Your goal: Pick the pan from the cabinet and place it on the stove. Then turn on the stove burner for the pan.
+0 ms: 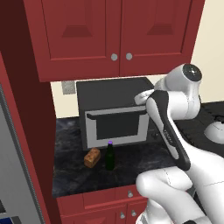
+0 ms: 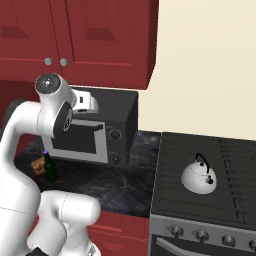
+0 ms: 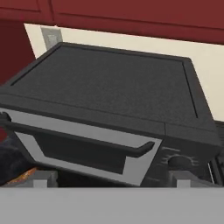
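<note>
Above the counter (image 1: 74, 175), the cabinet (image 1: 113, 35) hung with both doors shut, so the pan's place could not be told. The right base view gave the stove (image 2: 200, 200) and kettle (image 2: 198, 177) most fully. Over the microwave (image 3: 109, 100), the gripper (image 3: 109, 181) stood with fingers spread, grasping nothing. Bottle (image 1: 110, 156) and bread (image 1: 92, 157) stood near each other.

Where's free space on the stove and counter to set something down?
On the stove, the grates left of and in front of the kettle are bare. On the counter, dark stone lies free in front of the bread and the bottle. It is crowded just before the microwave, where those two stand close together.
</note>
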Tool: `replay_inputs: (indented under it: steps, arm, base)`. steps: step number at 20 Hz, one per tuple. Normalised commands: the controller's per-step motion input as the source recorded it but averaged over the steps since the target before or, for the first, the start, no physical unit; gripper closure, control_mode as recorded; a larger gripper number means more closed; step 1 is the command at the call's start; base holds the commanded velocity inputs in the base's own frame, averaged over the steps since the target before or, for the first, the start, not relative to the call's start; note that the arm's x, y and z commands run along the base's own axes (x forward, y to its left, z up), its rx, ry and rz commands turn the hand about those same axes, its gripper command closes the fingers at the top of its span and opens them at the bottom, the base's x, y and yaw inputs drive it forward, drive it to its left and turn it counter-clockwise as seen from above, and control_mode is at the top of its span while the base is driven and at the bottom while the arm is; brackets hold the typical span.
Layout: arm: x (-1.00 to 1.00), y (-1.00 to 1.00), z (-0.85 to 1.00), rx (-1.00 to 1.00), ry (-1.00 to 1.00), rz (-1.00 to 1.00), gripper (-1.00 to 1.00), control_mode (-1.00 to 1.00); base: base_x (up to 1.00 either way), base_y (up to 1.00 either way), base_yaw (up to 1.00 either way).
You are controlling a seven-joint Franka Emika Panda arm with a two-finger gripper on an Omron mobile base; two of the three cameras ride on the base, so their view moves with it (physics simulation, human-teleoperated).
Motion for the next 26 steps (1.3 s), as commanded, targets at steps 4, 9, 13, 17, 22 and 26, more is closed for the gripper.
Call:
replay_inputs:
  steps: [4, 9, 13, 17, 22, 26]
  arm:
    - [0.24, 0.25, 0.36, 0.02, -0.1, 0.01, -1.0, -1.0]
    - [0.21, 0.36, 0.32, 0.04, -0.1, 0.0, -1.0, -1.0]
    - [0.01, 0.19, 0.37, 0.03, -0.22, 0.0, -1.0, -1.0]
    - [0.0, 0.1, 0.34, 0.03, -0.26, 0.0, -1.0, -1.0]
    - [0.0, 0.06, 0.3, 0.04, -0.24, 0.0, -1.0, -1.0]
    - [0.0, 0.0, 0.24, 0.04, -0.25, 0.0, -1.0, -1.0]
  base:
    - [0.0, 0.0, 0.0]
    - [0.0, 0.0, 0.0]
    - [0.0, 0.0, 0.0]
    - [0.0, 0.0, 0.0]
    - [0.0, 0.0, 0.0]
    - [0.0, 0.0, 0.0]
